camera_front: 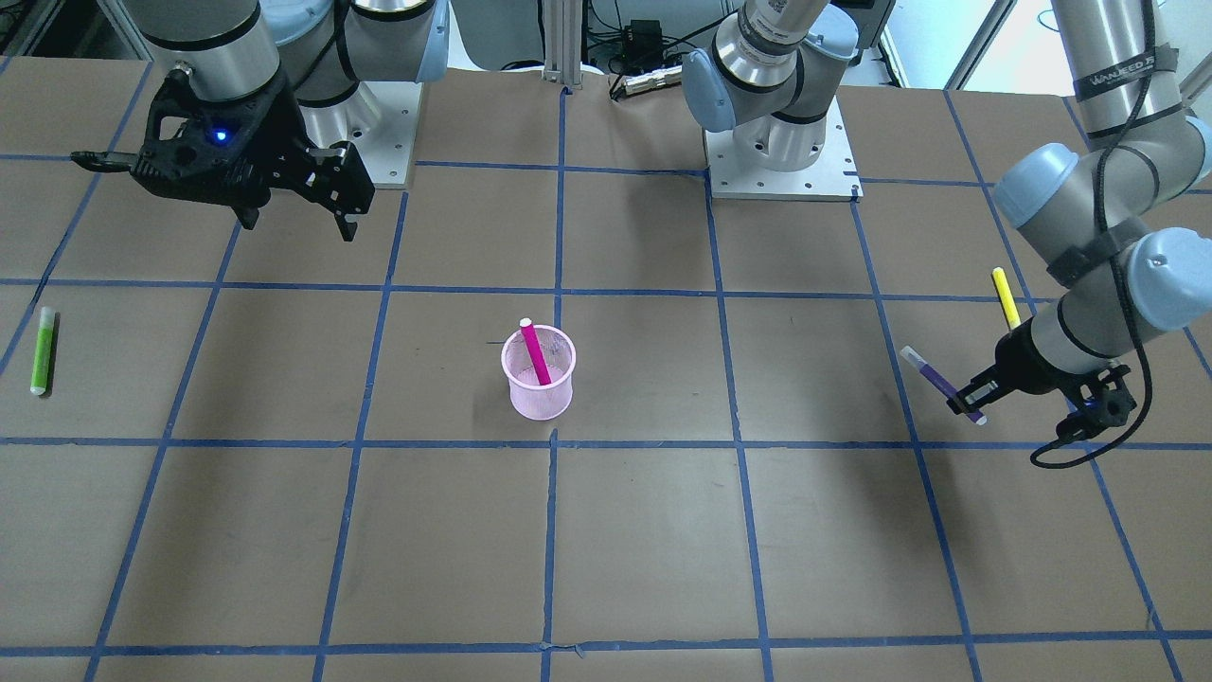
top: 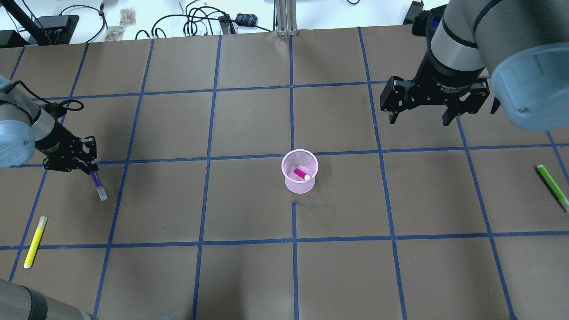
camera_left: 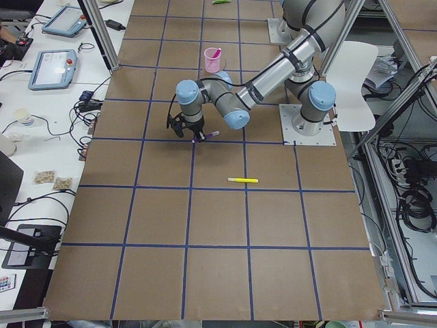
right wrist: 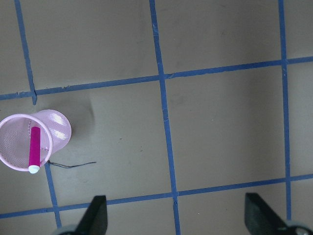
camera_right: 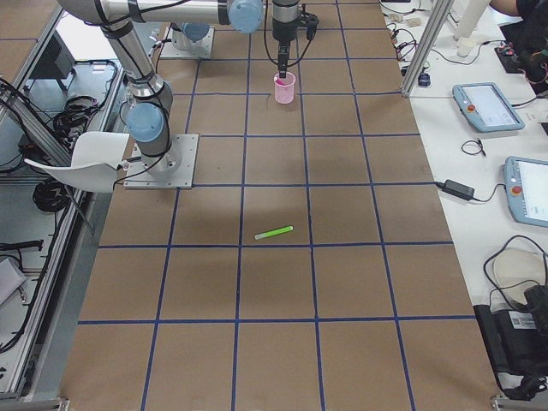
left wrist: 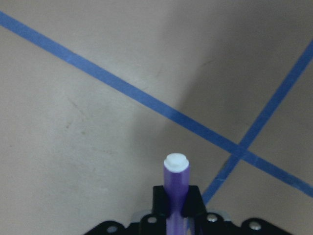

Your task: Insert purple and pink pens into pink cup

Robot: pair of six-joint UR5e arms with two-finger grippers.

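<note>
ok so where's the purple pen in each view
exterior front-facing: purple pen at mid right, held in the left tool.
overhead exterior: far left, sticking out below that tool.
exterior left: upper centre, at the near arm's tip.
exterior right: not visible.
left wrist-mounted: bottom centre, pointing toward the camera.
right wrist-mounted: not in it.
shared landmark: pink cup, mid-table, in every view but the left wrist's.

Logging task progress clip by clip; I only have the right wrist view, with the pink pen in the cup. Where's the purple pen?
Observer: The left gripper has its fingers shut on the purple pen, well off to the cup's side.
Operator: Any other pens out there?
Observer: A yellow pen lies on the table on that same side.
Operator: More?
Observer: A green pen lies at the opposite end.
</note>
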